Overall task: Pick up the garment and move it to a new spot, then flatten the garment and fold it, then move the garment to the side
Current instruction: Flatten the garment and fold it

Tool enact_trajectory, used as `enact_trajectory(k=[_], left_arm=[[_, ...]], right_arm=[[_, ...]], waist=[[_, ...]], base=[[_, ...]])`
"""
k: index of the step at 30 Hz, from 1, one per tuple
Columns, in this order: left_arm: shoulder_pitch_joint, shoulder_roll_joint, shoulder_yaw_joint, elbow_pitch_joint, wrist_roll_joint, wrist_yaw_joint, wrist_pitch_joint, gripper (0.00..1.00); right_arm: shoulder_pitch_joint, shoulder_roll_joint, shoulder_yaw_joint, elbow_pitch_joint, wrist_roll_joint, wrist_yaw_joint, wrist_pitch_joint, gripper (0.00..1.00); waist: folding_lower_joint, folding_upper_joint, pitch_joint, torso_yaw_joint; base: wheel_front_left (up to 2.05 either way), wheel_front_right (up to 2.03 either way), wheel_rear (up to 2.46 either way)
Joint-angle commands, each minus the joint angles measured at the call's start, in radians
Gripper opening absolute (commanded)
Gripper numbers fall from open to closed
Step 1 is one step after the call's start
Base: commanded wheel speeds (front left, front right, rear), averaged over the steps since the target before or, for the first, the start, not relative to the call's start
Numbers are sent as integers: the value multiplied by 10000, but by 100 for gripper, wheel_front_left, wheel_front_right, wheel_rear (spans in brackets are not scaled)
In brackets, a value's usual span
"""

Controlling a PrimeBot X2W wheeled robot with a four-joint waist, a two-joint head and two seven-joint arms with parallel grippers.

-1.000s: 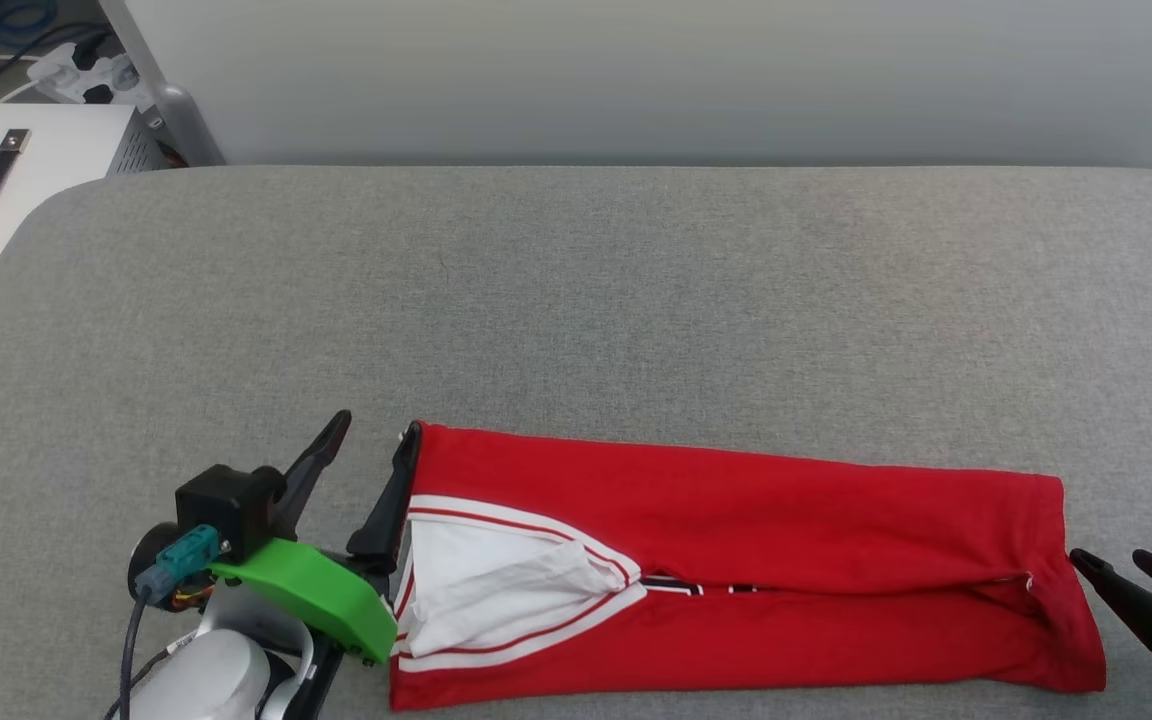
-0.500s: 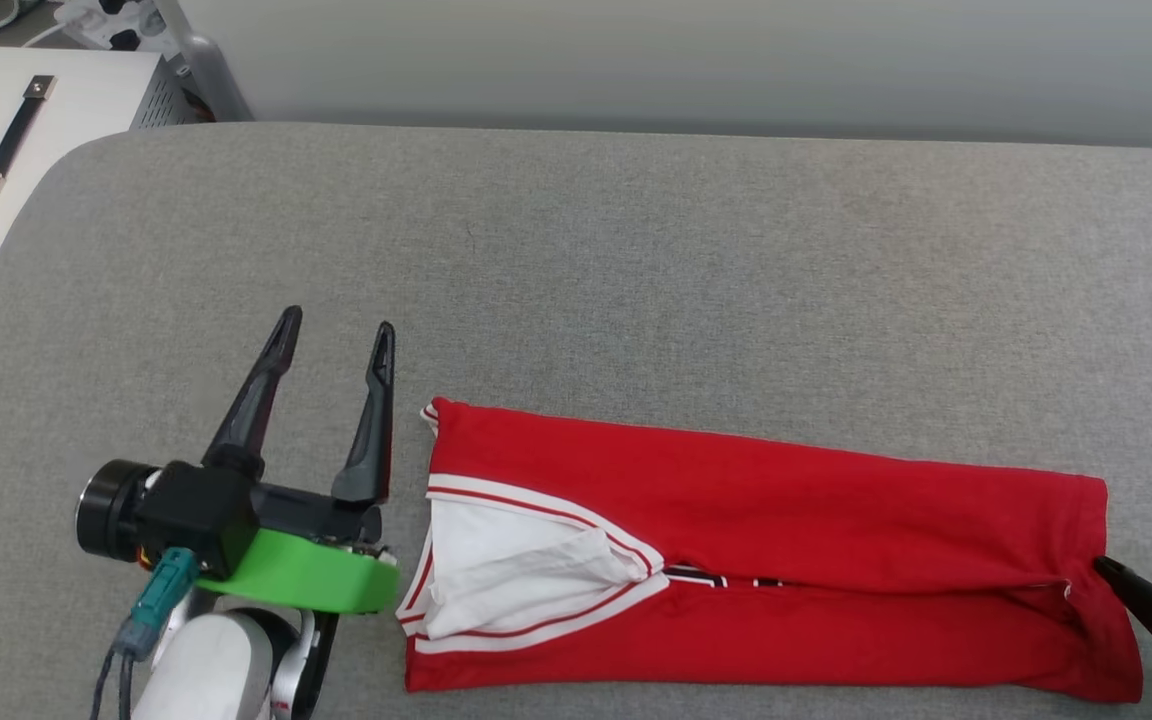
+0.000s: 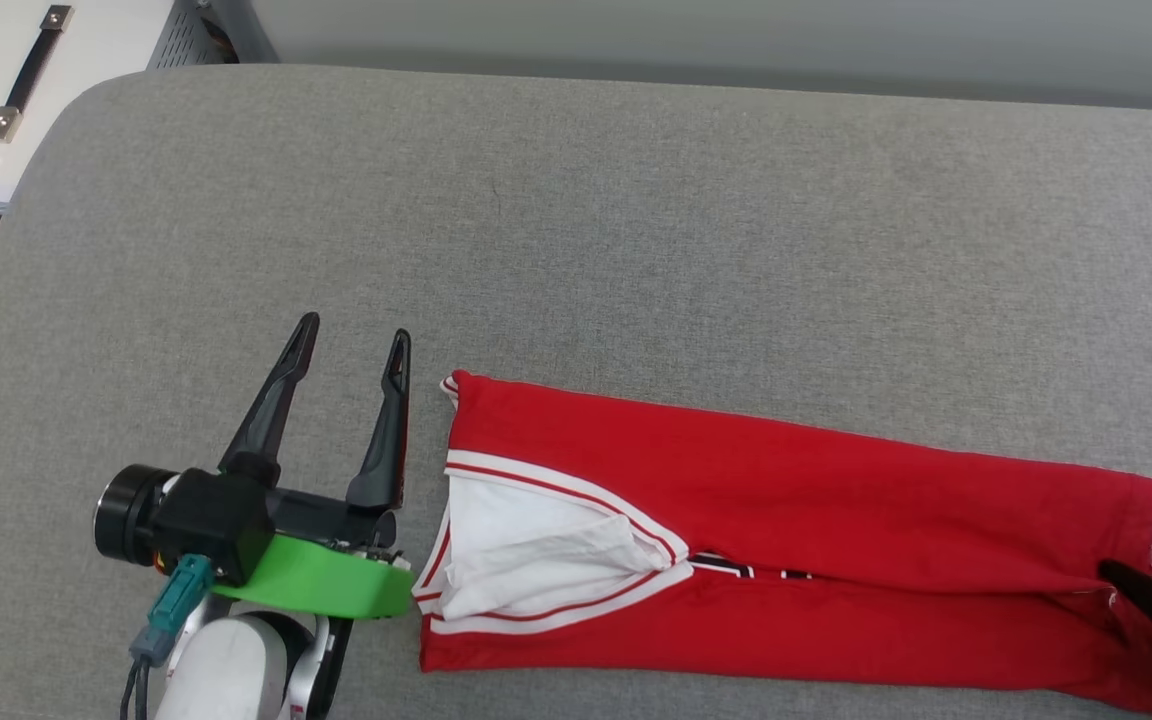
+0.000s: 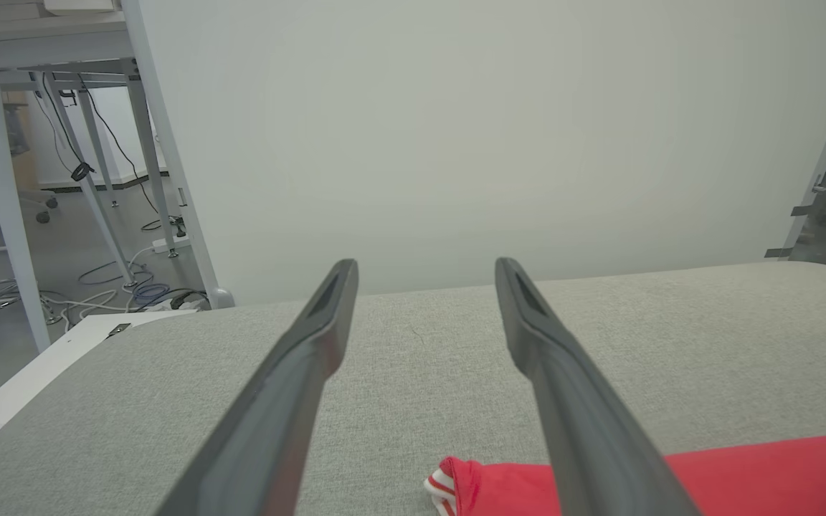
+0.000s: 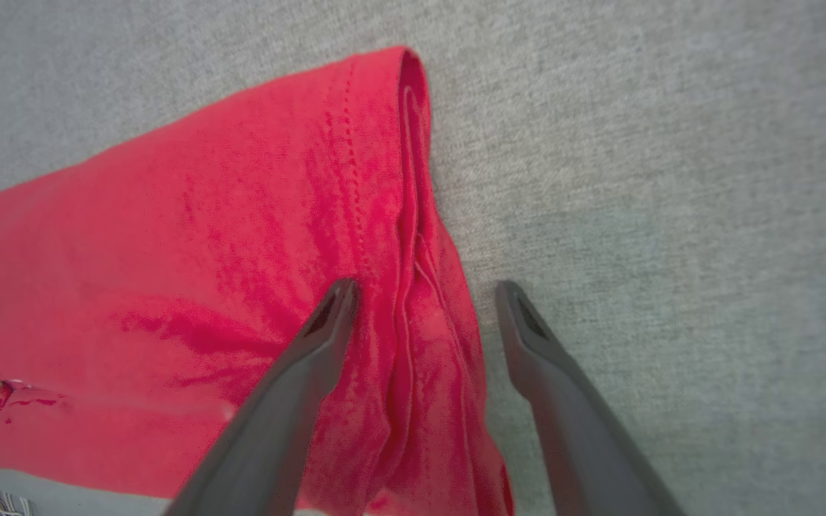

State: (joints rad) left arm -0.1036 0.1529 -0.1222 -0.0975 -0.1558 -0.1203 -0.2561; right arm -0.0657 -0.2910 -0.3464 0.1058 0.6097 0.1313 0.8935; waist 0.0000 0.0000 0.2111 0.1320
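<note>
Garment (image 3: pixel 836 520), folded into a long strip, lies on the near side of our grey pad (image 3: pixel 636 250). Our left gripper (image 3: pixel 354 328), fingers spread, has drawn clear of the collar end. The right gripper (image 5: pixel 427 287), also spread, straddles the hem. We judge another fold is next.

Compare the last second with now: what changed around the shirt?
The left gripper has pulled away from the garment's collar end, open and empty. The head view shifted too. The garment stays folded in a strip; the right gripper stays open at its hem.
</note>
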Motion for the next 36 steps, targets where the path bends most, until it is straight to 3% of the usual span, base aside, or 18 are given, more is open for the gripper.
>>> enact_trajectory(k=[1, 20, 21, 23, 24, 36], left_arm=[[-82, -105, 59, 53, 88, -62, -56, 100], [-132, 7, -110, 315, -5, -102, -57, 100], [-126, 15, -139, 330, -13, -102, -57, 100], [-118, 38, -182, 363, -34, -102, -57, 100], [-115, 49, -193, 376, -44, -102, -57, 100], [-39, 106, -232, 509, -120, -103, -57, 100]], right_arm=[[-137, 112, 65, 174, -26, -6, 65, 100], [-294, 788, 1835, 920, 587, -6, -88, 100], [-291, 777, 1900, 1004, 607, -6, -113, 82], [-288, 727, 1996, 1146, 639, -6, -199, 14], [-286, 689, 2034, 1204, 647, -6, -247, 0], [-321, -491, 1968, 1633, 527, -6, -1638, 0]], waist=[[0, 0, 130, 110], [0, 0, 44, 68], [0, 0, 37, 56], [0, 0, 25, 31], [0, 0, 17, 20], [0, 0, -283, -175]], base=[[0, 0, 0], [0, 0, 0], [0, 0, 0], [0, 0, 0], [0, 0, 0], [0, 0, 0]])
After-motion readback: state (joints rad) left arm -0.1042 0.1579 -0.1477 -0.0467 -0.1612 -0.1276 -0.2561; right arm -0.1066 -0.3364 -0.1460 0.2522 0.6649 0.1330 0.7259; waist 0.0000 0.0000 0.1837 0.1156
